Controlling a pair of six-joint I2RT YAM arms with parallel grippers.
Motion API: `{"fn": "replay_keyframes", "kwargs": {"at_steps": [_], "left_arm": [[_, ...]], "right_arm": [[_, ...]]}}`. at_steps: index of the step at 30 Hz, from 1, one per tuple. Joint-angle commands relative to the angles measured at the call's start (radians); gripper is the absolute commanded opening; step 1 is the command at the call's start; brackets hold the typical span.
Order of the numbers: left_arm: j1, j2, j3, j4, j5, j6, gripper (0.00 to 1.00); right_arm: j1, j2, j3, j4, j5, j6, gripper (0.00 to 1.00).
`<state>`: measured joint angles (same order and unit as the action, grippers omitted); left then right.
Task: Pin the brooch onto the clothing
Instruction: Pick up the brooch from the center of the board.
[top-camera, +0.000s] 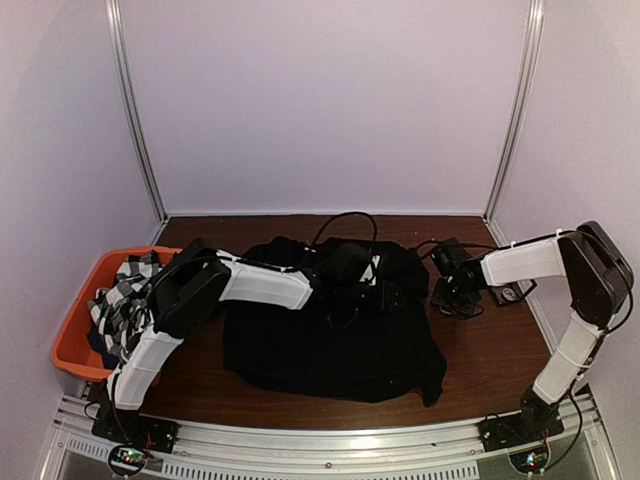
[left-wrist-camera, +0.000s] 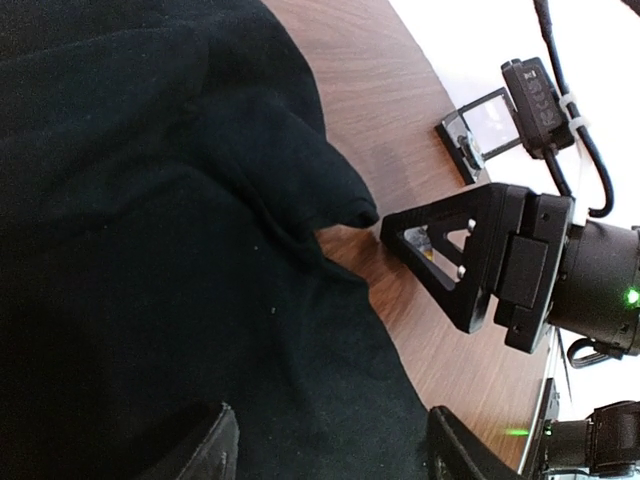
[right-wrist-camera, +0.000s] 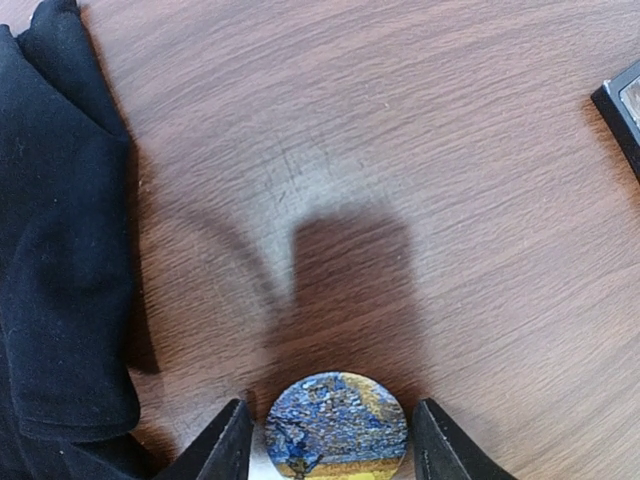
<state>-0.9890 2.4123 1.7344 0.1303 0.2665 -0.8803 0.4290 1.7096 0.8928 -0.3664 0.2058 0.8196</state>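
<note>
Between parted right gripper (right-wrist-camera: 335, 445) jaws, round brooch (right-wrist-camera: 336, 422) lies face-up; left gripper (left-wrist-camera: 330, 450) spread too

No legible text, label or number visible.

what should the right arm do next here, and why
Probably close the right gripper on the brooch before lifting. The round blue-and-yellow brooch lies flat on the bare table between the two fingers, with slim gaps on both sides, so it looks not yet gripped. The black T-shirt lies just beside it.
</note>
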Motion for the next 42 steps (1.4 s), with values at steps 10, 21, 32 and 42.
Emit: {"fn": "replay_keyframes", "kwargs": {"at_steps": [10,21,32,42], "left_arm": [[0.018,-0.079,-0.058,0.074,-0.013,0.002,0.66],[0.027,-0.113,-0.102,0.094,-0.019,0.002,0.66],[0.036,-0.141,-0.102,0.074,-0.032,0.013,0.66],[0.099,-0.294,-0.198,-0.011,-0.117,0.086,0.74]], "right_arm": [[0.036,0.092,-0.031,-0.094,-0.037,0.069,0.55],[0.036,0.083,-0.055,-0.062,-0.036,0.089,0.41],[0.049,-0.019,-0.02,-0.101,0.007,0.073,0.41],[0.146,-0.169,0.114,-0.236,0.066,0.061,0.41]]}}
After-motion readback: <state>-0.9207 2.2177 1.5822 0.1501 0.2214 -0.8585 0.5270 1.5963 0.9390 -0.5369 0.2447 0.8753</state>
